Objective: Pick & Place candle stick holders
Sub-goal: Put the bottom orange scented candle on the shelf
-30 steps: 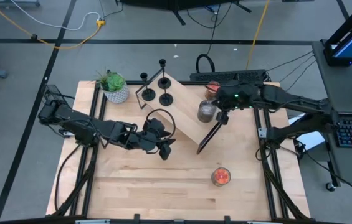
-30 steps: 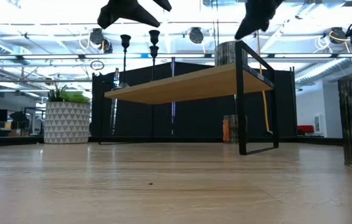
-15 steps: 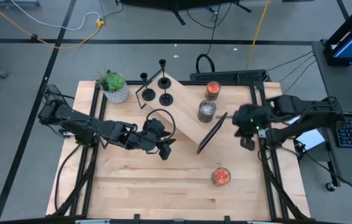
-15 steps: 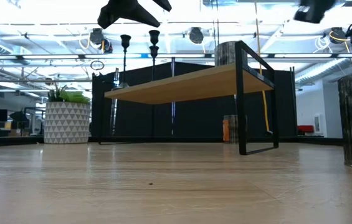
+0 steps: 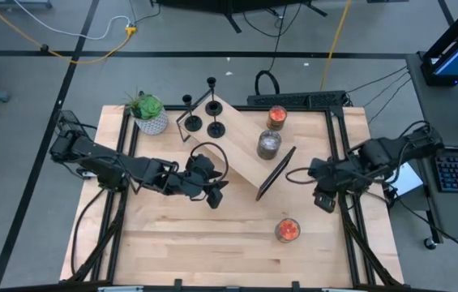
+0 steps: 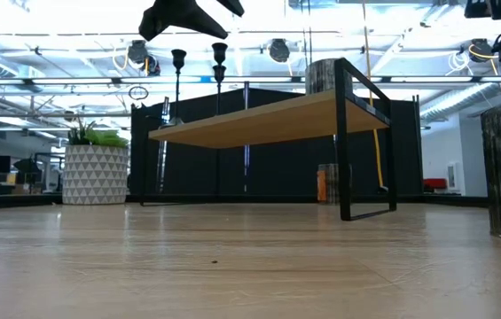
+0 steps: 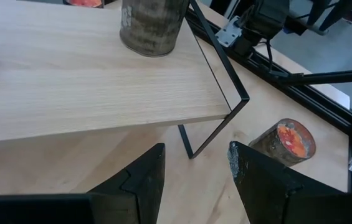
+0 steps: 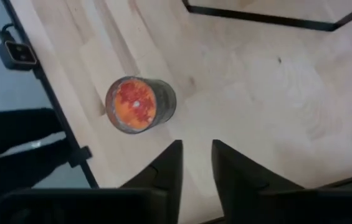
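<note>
High view: right gripper (image 5: 323, 199) fingers slightly apart, empty; left gripper (image 5: 212, 191) fingers spread, empty; approach candle stick holders (image 5: 193, 123) from above, grip stem.

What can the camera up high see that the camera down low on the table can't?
Only the high view shows the right end effector and the orange candle on the table. Only the low view shows the room's ceiling lights and the space under the wooden shelf. Both show the plant pot, the grey candle and the black candle stick holders.
</note>
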